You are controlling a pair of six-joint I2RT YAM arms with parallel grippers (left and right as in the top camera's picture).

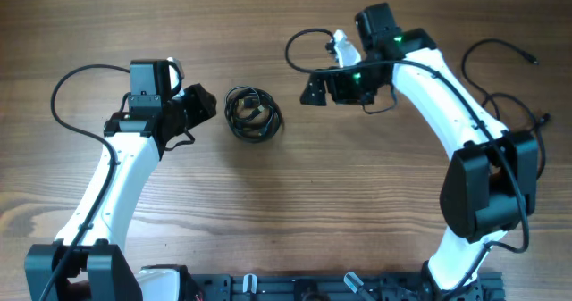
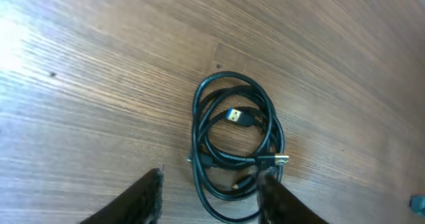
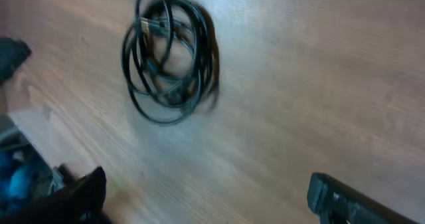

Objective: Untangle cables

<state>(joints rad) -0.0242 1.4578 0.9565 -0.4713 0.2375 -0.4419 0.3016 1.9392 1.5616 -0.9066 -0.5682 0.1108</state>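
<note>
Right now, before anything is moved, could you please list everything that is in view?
cables: one coiled bundle, black, table centre, between the two pincers; one loose cable, black, at the right
plug ends: at least three visible, one blue-tipped, one silver, inside the bundle
table: one, brown wood, under everything
base rail: one, black, bottom edge of the overhead view
arms: two, white with black joints, either side of the bundle
left pincer: black, open, holding nothing
right pincer: black, wide open, holding nothing

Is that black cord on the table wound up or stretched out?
Wound up. The cables at the centre lie in one small round coil on the table, loops overlapping, with the plug ends tucked inside.
</note>
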